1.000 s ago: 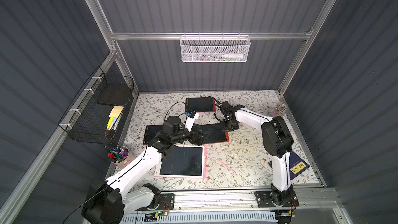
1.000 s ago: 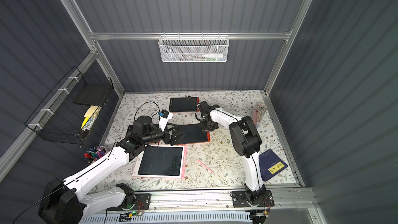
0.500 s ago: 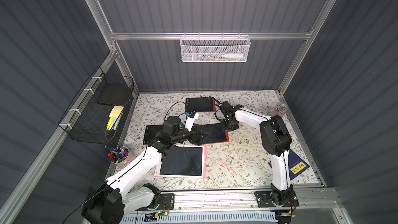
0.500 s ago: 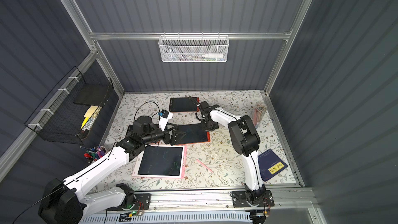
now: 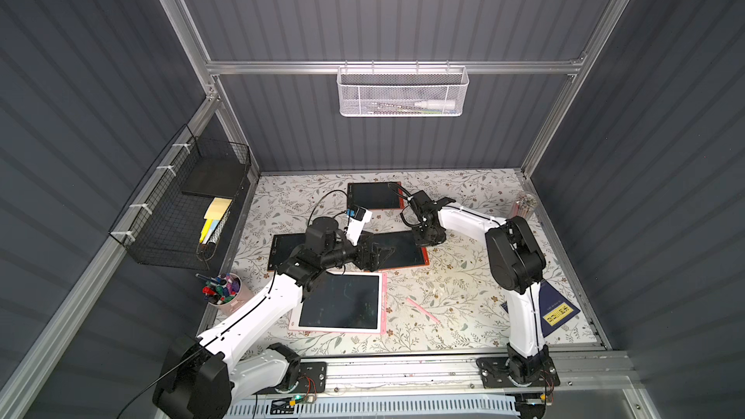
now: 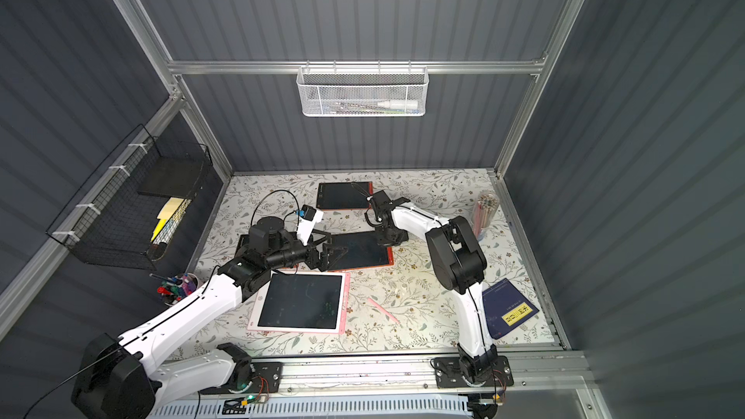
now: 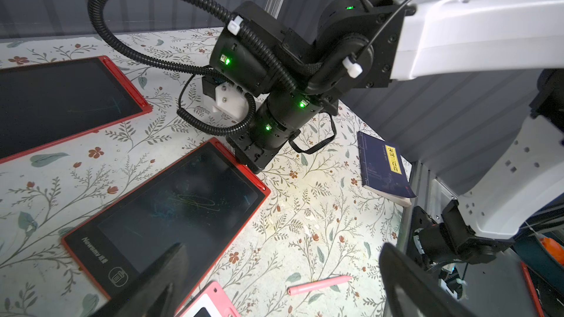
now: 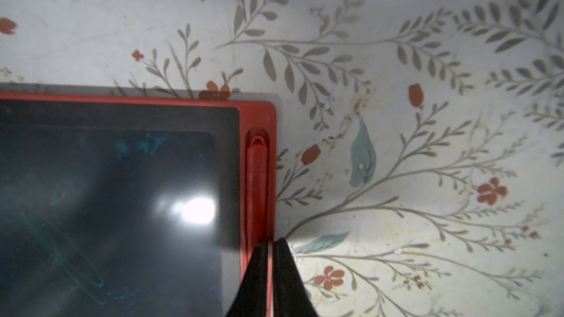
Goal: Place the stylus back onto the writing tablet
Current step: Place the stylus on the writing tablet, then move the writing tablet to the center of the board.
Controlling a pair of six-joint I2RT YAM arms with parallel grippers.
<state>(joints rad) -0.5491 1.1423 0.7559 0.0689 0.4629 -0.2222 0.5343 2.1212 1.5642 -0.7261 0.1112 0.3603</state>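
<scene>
Status: red stylus (image 8: 257,184) lies in the groove along the right edge of the middle red writing tablet (image 5: 407,252), one end up by the tablet's far-right corner. It looks seated and not skewed, so my read is that placement is basically done.

Right pincer (image 8: 270,243) is narrow, almost closed, with its tips over the stylus further along from that corner. The gap looks too thin to have the stylus in it. Can't tell if it's pressing down or just above. What's left: lift off and back away without dragging the stylus out.

Left pincer (image 5: 379,255) is wide and empty, hanging just left of the right pincer.

Pink stylus (image 5: 421,310) lies loose on the surface, right of the pink tablet (image 5: 342,304) and apart from it. Not sure it's in scope.

Containers:
- white mesh basket (image 5: 401,92) on the far rail: a white tube or marker plus thin pens, can't tell more
- black wire basket (image 5: 181,211) on the left wall: yellow sticky notes, a flat black item
- cup (image 5: 223,296), near left: coloured markers
- clear cup (image 5: 524,207), far right: pencils
</scene>
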